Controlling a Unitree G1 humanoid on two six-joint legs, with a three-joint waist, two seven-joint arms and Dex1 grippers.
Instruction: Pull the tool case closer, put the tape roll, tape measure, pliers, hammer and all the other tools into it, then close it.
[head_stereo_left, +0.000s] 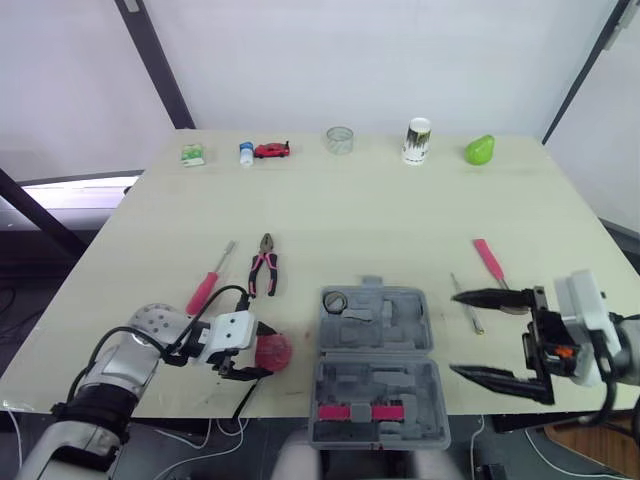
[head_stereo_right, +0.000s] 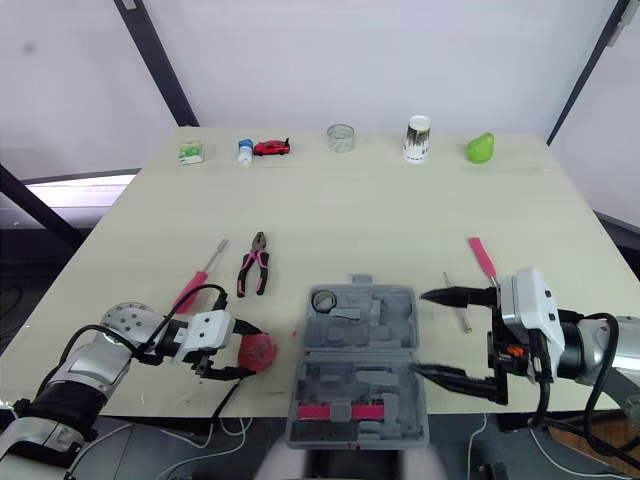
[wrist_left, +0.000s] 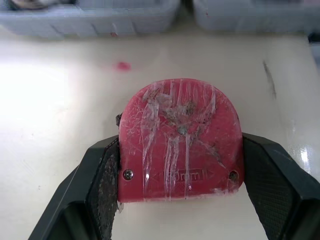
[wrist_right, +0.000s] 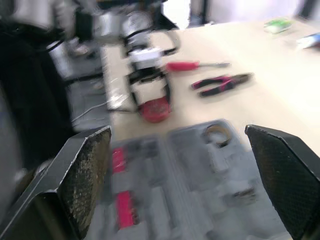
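Left gripper (head_stereo_left: 262, 352) clasped the red tape measure (wrist_left: 180, 140) left of the tool case (head_stereo_left: 385, 330), opened lengthwise toward the robot; right gripper (head_stereo_left: 454, 333) gaped opposite.

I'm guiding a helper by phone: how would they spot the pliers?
Find the open grey tool case at the table's near edge. Left of its far corner lie the pliers, beside a red screwdriver. Only the pliers have two pink-and-black handles.
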